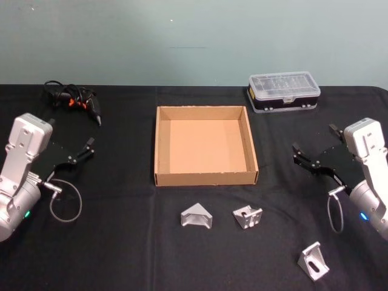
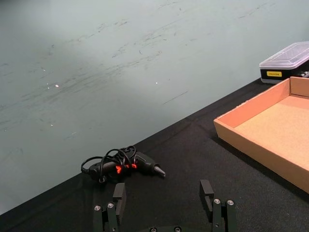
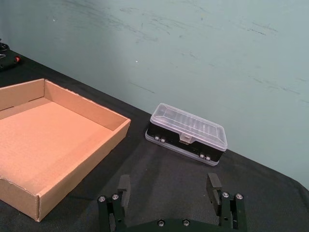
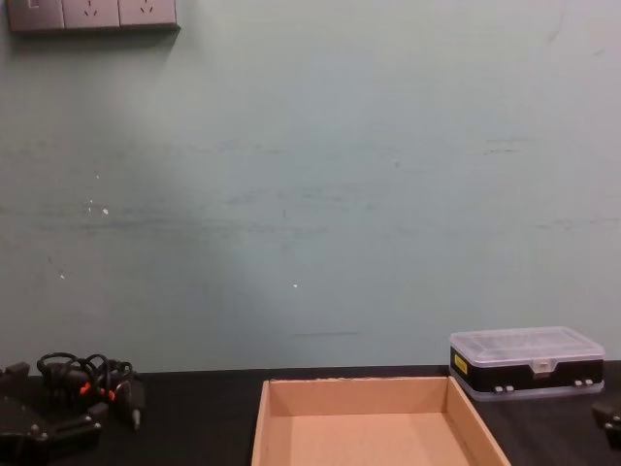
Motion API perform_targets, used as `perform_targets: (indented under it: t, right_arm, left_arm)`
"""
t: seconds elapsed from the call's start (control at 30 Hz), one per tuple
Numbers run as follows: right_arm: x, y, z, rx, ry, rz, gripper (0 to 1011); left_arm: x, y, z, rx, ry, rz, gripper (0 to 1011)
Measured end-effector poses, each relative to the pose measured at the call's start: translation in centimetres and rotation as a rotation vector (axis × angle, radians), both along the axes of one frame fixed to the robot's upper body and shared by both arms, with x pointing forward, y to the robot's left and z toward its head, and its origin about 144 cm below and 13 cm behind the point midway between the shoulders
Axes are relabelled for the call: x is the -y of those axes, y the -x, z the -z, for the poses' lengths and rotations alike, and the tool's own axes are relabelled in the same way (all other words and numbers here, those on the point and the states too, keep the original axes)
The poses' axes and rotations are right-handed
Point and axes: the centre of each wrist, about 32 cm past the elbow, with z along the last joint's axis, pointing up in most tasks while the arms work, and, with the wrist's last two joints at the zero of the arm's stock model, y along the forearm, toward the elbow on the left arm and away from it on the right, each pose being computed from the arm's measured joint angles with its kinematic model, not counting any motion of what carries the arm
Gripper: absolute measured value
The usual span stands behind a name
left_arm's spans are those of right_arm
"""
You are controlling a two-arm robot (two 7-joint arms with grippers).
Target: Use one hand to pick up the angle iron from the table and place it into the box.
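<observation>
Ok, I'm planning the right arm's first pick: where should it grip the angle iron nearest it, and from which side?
Probably from straight above, the open right gripper pinching the angle iron across its two flat triangular sides; its slotted face slopes and might slip.

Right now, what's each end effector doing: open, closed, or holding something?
Left end effector: open, holding nothing.
Right end effector: open, holding nothing.
</observation>
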Motion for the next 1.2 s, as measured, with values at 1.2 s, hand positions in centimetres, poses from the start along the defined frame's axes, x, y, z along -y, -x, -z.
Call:
perform_targets:
  t: [1.2]
  right_arm:
    - [0.0,0.0,0.0,0.0,0.0,0.0,1002]
  left_arm:
    - [0.0,0.0,0.0,0.0,0.0,0.0,1000]
